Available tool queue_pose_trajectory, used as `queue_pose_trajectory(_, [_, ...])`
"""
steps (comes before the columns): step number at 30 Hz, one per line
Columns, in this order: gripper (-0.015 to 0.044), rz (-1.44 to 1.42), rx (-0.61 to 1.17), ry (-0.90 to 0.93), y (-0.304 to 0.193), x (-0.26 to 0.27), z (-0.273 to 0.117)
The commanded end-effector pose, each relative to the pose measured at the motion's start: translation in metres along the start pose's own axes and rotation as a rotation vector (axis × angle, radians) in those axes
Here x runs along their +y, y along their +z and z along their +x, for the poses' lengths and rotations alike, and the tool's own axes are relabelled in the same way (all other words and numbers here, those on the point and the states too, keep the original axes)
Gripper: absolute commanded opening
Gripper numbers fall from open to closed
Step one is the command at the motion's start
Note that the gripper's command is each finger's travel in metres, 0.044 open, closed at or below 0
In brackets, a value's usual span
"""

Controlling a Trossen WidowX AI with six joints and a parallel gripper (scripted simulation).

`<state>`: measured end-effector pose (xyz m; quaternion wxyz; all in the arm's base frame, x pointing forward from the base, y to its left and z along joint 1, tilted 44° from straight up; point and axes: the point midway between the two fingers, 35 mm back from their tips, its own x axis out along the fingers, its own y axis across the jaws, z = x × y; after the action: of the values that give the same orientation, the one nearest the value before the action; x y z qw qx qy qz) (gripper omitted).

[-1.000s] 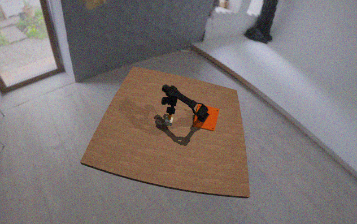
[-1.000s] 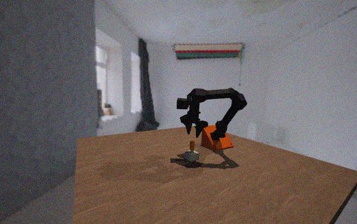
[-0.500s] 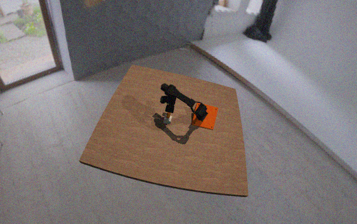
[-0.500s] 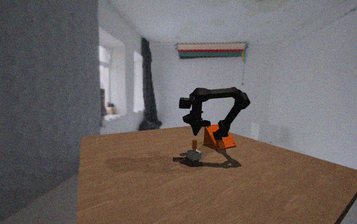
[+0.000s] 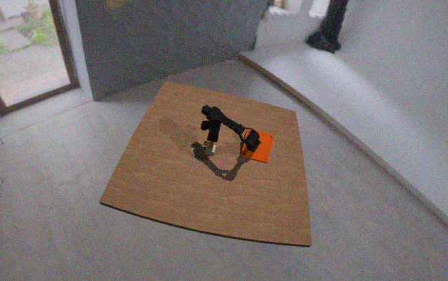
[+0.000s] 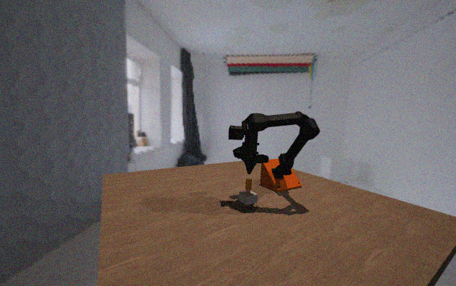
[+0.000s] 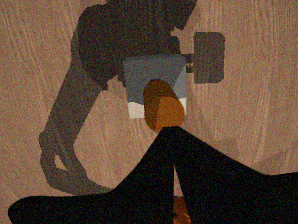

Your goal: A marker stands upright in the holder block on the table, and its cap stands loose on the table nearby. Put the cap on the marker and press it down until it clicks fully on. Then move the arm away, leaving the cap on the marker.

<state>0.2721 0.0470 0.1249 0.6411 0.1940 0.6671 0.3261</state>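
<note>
the orange cap (image 7: 162,104) sits on top of the marker, which stands upright in the grey holder block (image 6: 247,197) on the wooden surface (image 6: 190,235). a sunlit part of the holder block (image 7: 136,111) shows white below the cap in the wrist view, and no marker body shows. the gripper (image 6: 250,167) hangs directly above the cap, apart from it, with its fingers closed flat together and holding nothing. closed fingers poised over the cap suggest the pressing step is in hand: the cap is placed and the click is yet to come. the next move calls for a straight descent along the marker's axis, the closed fingertips bearing on the cap's top. an off-centre push could tilt the cap or glance off it.
</note>
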Motion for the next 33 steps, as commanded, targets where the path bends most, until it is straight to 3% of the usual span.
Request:
queue_pose_trajectory(1, [0.0000, 0.003, 0.001, 0.004, -0.001, 0.001, 0.006])
queue_pose_trajectory(22, [0.0000, 0.003, 0.001, 0.005, 0.000, 0.000, 0.037])
queue_pose_trajectory(29, [0.0000, 0.004, -0.008, -0.001, 0.001, -0.001, 0.028])
queue_pose_trajectory(33, [0.0000, 0.058, -0.042, -0.012, 0.003, -0.003, -0.022])
